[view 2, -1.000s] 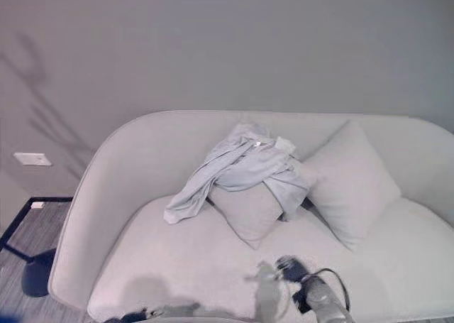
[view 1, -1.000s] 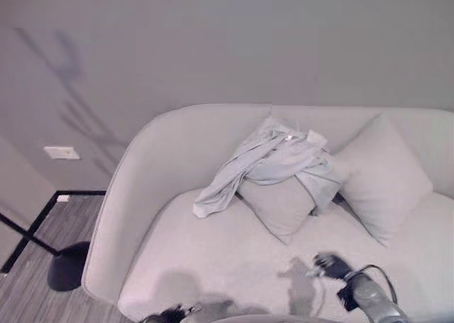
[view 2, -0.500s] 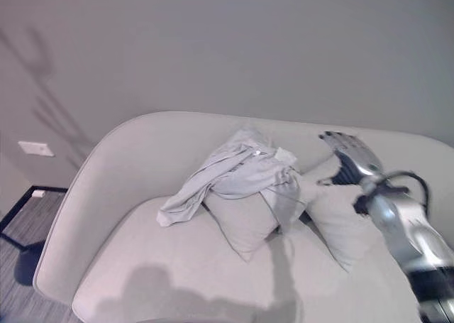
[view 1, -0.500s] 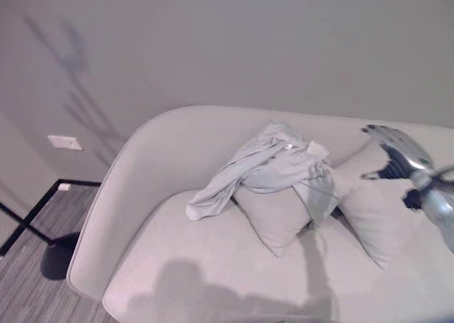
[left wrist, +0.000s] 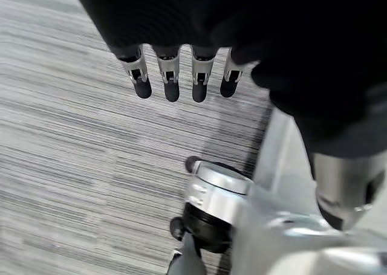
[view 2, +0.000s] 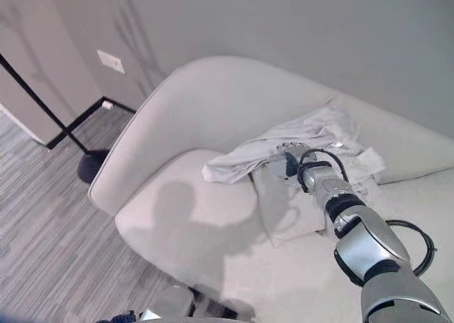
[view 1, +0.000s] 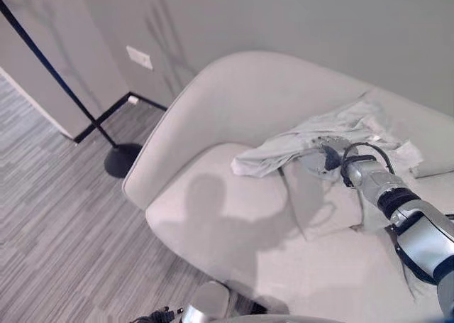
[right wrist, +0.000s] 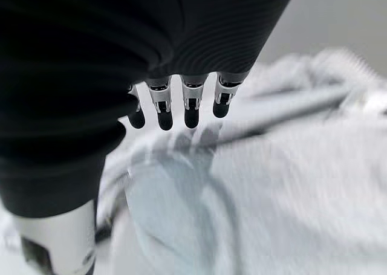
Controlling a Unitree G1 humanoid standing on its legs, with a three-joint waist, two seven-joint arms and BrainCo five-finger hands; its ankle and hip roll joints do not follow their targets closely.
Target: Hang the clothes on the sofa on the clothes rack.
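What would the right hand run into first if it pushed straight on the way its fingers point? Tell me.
Most likely the crumpled pale grey garment draped over the light cushion on the sofa. The right hand is open, its fingers close above the cloth, though depth is hard to judge.

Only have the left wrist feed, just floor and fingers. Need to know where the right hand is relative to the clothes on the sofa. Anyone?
Observer: The right hand is reaching onto the pale clothes, which lie draped over a cushion on the sofa.
Operator: Grasped yet?
Observer: No. In the right wrist view its fingers are straight, just above the cloth.
Operator: Rack in sight?
Observer: A black pole on a round base stands on the floor off the sofa's left end; I cannot tell whether it is the rack.
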